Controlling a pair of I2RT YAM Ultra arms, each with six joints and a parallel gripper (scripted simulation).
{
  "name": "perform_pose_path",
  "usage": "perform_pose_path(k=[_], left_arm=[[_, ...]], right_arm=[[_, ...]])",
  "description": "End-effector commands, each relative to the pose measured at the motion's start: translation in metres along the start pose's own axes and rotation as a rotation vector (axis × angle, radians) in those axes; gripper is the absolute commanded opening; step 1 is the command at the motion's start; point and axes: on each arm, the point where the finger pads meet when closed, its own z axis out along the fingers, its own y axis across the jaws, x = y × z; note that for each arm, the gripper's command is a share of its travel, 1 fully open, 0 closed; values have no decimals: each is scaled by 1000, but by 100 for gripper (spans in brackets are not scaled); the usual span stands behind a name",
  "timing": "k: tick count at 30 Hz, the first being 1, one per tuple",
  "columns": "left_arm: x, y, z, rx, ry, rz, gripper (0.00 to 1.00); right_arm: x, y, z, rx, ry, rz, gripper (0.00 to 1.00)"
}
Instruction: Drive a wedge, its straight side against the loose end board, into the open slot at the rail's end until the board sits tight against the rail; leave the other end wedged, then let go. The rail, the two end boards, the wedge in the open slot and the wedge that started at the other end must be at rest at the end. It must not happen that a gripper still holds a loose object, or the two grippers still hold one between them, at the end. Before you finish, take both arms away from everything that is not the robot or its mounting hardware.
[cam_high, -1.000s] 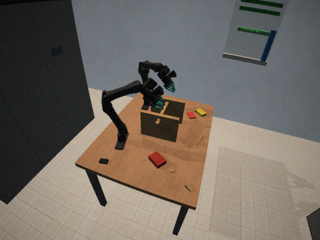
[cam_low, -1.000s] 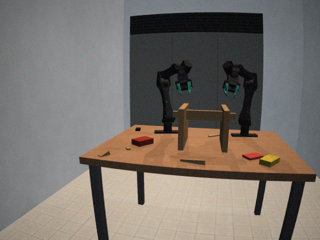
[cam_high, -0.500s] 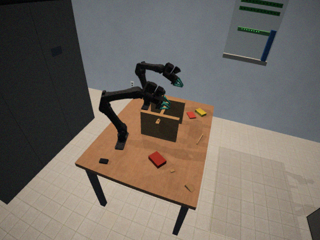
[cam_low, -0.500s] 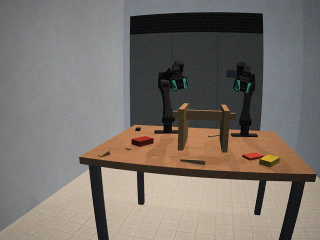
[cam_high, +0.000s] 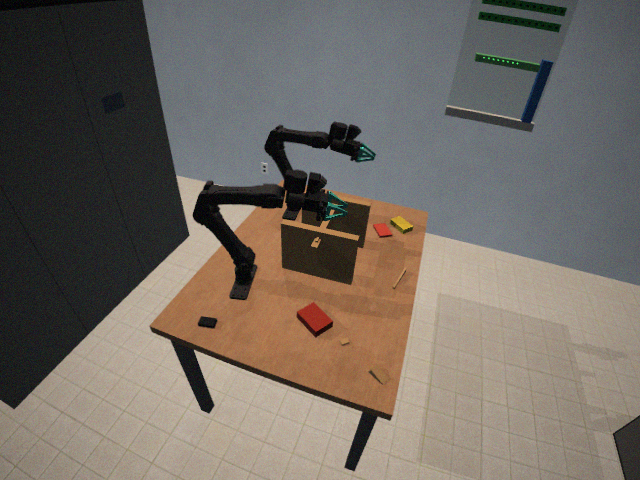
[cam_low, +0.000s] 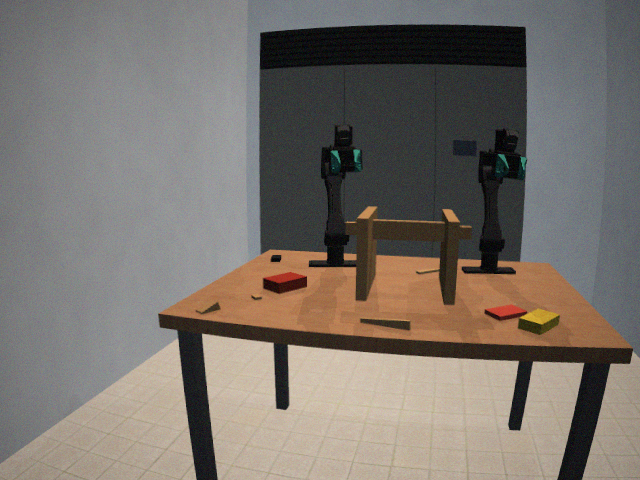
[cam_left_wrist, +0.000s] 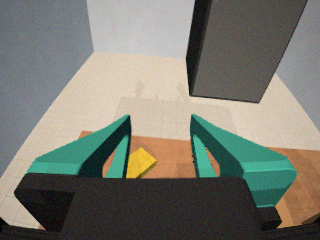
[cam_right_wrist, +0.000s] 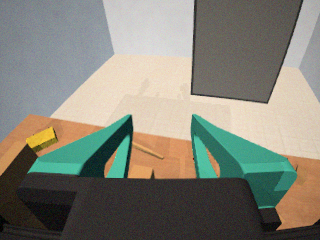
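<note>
Blue-grey walls, pale tiled floor (cam_high: 118, 372) (cam_low: 392, 439) (cam_left_wrist: 100, 100) (cam_right_wrist: 85, 95), wooden-topped table (cam_high: 253, 330) (cam_low: 232, 325) (cam_left_wrist: 165, 145) (cam_right_wrist: 175, 145) on dark legs.

Left gripper (cam_high: 368, 152) (cam_low: 511, 166) (cam_left_wrist: 160, 117): teal fingers about half open, nothing in them. Right gripper (cam_high: 341, 207) (cam_low: 346, 161) (cam_right_wrist: 162, 117): same, about half open, empty. Both are up in the air, level with each other; I'm touching no wood.

Below: horizontal wooden rail (cam_low: 408, 229) through two upright wooden end boards, one on my right side (cam_high: 319, 255) (cam_low: 366, 253) and one on my left (cam_high: 363, 222) (cam_low: 448, 255). Rail ends stick out past both. Small pale piece at the right-side end looks like it could be a wedge in its slot, but the view's too coarse to call. Can't tell fit of either board.

Long thin wooden wedge (cam_high: 399, 279) (cam_low: 385, 323) (cam_right_wrist: 148, 150) lies loose near the table's front edge, apart from the rail. Smaller tan wedge (cam_high: 379, 375) (cam_low: 209, 307) is by the right front corner; tiny wood chip (cam_high: 345, 341) (cam_low: 256, 297) between it and red box (cam_high: 314, 318) (cam_low: 284, 282).

On my left: flat red block (cam_high: 382, 229) (cam_low: 505, 312) just beside yellow block (cam_high: 401, 224) (cam_low: 538, 320) (cam_left_wrist: 141, 162) (cam_right_wrist: 42, 139). Small black box (cam_high: 207, 321) (cam_low: 276, 258) is out past the right arm's base.

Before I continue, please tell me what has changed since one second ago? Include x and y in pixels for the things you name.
The left gripper (cam_high: 369, 154) (cam_low: 510, 166) (cam_left_wrist: 160, 121) and right gripper (cam_high: 345, 207) (cam_low: 346, 161) (cam_right_wrist: 161, 121) rose, spread apart and swung from pointing down to reaching forward. Nothing was taken hold of or let go. The rail (cam_high: 323, 225) (cam_low: 408, 229) and end boards (cam_high: 317, 258) (cam_low: 364, 258) (cam_right_wrist: 20, 190) stayed put.
</note>
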Motion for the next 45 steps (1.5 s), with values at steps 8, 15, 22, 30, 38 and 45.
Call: perform_pose_path(k=[8, 15, 22, 30, 38, 45], left_arm=[[-54, 33, -18, -38, -245, 90, 46], [-52, 30, -14, -42, -225, 60, 37], [-54, 31, -13, -54, -224, 69, 37], [-51, 24, -11, -33, -214, 73, 37], [-48, -14, -11, 64, -210, 69, 37], [-43, -66, -17, 202, -204, 74, 37]], right_arm=[[-45, -17, -13, 4, -215, -80, 45], [-42, -16, -8, 13, -192, -53, 45], [-50, -14, -12, 16, -204, -63, 45], [-45, -18, -11, 27, -183, -65, 45], [-47, -17, -11, 25, -193, -64, 45], [-47, -17, -11, 25, -193, -64, 45]])
